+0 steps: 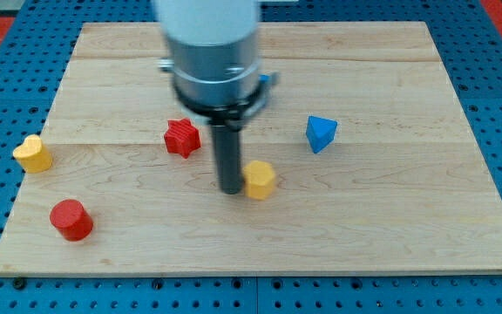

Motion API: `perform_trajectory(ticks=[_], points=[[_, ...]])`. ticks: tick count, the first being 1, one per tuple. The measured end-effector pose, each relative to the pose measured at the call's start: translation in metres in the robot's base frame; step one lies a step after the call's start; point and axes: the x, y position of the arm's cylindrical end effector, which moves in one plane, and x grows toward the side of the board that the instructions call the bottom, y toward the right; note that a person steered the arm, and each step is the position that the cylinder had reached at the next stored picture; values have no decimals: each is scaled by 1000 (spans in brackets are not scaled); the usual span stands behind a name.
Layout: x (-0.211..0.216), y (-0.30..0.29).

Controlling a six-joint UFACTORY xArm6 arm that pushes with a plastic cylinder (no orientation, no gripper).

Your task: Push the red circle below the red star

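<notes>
My tip (pixel 231 189) is moving beside the yellow block (pixel 260 180), carrying nothing, while the red circle (pixel 71 219) is waiting near the surface's (pixel 390 235) lower-left corner, well left of the red star (pixel 182 138).

Bright, even light; blurred arm

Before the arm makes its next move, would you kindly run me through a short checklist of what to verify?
1. My tip in view: ok.
2. Red circle on the board, free all round: ok.
3. Red star not crowded by my tip: ok.
4. My tip at the red circle: not ok; it is moving beside the yellow block, to the view's right.
5. Red circle below the red star: not ok; it lies lower but well left.
</notes>
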Motion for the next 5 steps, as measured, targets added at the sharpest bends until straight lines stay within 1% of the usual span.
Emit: perform_trajectory(ticks=[1,2,3,4,5], points=[[3,47],[58,32],[85,-39],[90,-124],[82,-174]])
